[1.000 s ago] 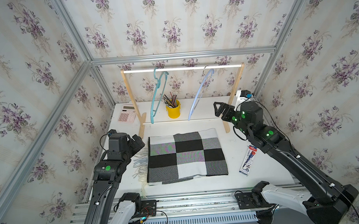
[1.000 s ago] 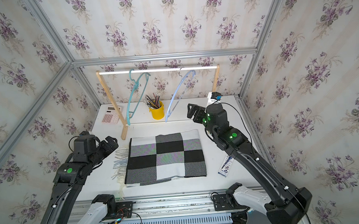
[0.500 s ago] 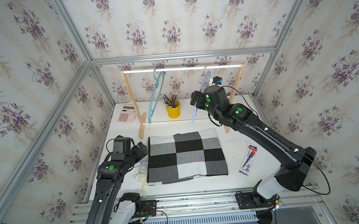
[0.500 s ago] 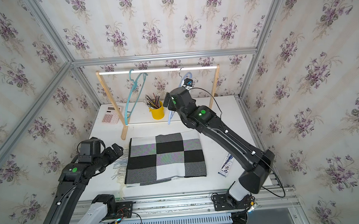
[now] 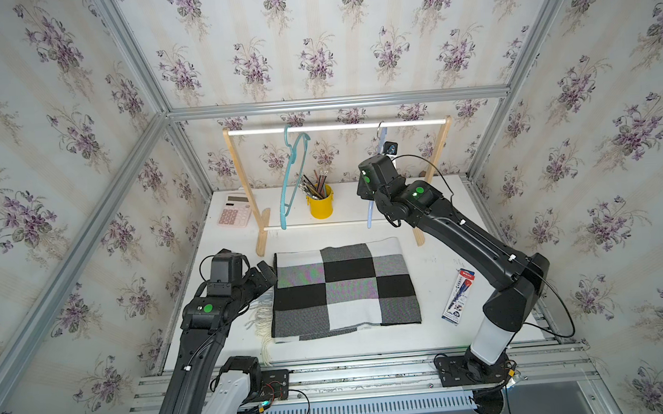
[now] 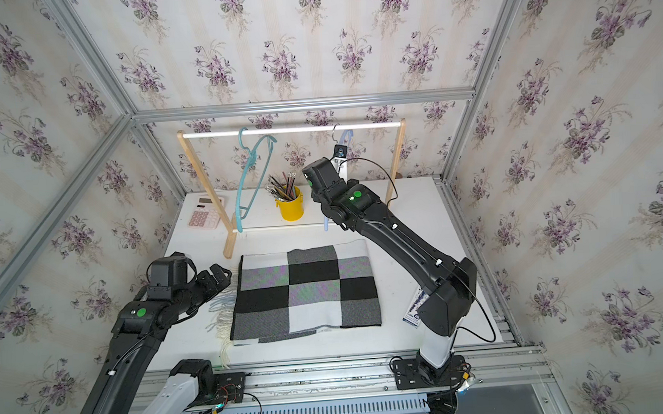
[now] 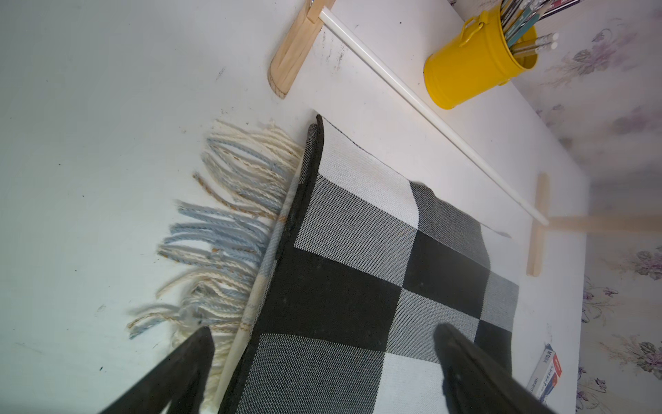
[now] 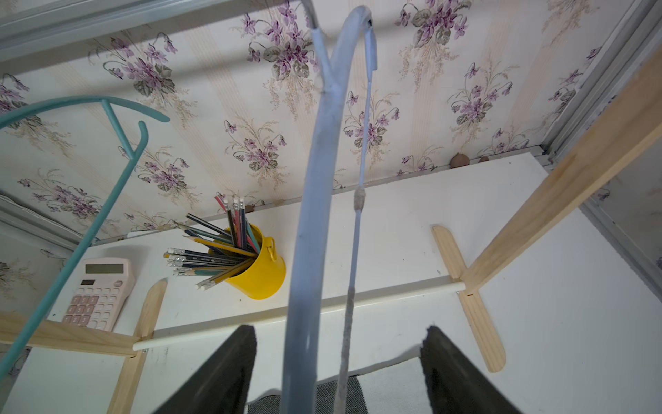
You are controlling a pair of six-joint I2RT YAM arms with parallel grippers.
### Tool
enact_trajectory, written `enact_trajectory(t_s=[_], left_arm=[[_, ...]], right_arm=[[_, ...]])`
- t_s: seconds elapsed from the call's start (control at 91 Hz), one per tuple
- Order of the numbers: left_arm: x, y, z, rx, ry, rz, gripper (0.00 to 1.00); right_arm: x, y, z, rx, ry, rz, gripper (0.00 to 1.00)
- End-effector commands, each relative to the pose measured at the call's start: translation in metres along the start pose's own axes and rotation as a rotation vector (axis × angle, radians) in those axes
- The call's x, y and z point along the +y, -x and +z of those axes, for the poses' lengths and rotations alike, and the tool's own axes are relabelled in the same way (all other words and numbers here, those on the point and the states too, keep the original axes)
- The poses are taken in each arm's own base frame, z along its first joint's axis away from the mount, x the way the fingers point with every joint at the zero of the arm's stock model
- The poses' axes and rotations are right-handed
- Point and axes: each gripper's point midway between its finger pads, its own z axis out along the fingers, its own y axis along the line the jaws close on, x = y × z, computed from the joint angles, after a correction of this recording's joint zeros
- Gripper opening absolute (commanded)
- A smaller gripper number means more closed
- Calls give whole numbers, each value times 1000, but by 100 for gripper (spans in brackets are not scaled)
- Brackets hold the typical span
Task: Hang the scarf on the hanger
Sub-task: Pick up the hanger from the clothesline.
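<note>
The right hand [image 8: 340,328] is raised inside the rack [image 5: 241,182], its jaws standing apart on either side of the pale blue hanger [image 8: 315,215]. A gap shows at each finger, so it has hold of nothing. I judge it is placed there to steady that hanger or lift it off, so the cloth can be fed over its bar. The pale blue hanger hangs by its hook from the rack's top rail, near the post on the right arm's side, turned almost edge-on in both top views.

The left hand [image 7: 322,328] sits low, in front of the rack's other foot, spread wide and empty. One finger is over the fringe [image 7: 229,229] and one over the checked cloth, probably set to pinch that end; I cannot tell whether they touch it. The scarf [image 5: 346,286] lies folded flat on the desk [image 5: 435,257], just in front of the rack's feet.

A teal hanger [image 5: 294,171] hangs from the same rail toward the rack's left post. A yellow pencil pot [image 5: 321,206] stands under the rail.
</note>
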Motion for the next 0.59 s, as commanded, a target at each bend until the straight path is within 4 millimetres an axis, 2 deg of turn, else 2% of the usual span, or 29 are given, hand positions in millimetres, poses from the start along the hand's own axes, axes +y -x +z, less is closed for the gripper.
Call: enact_trajectory(t_s=[0.0,0.363,0.473,0.582], left_arm=[[-5,2,0,-7,-23,11,97],[-4,1,0,-6,-24,11,97],[-5,1,0,-6,-27,10,97],[-5,0,0,-4,-29,8,97]], right_arm=[[-4,2,-4,3,0,-48,70],[-24,-3,0,31,-26,-61,53],[-25,-6,2,41,-18,-61,48],[-22,-8,4,48,0,-61,39]])
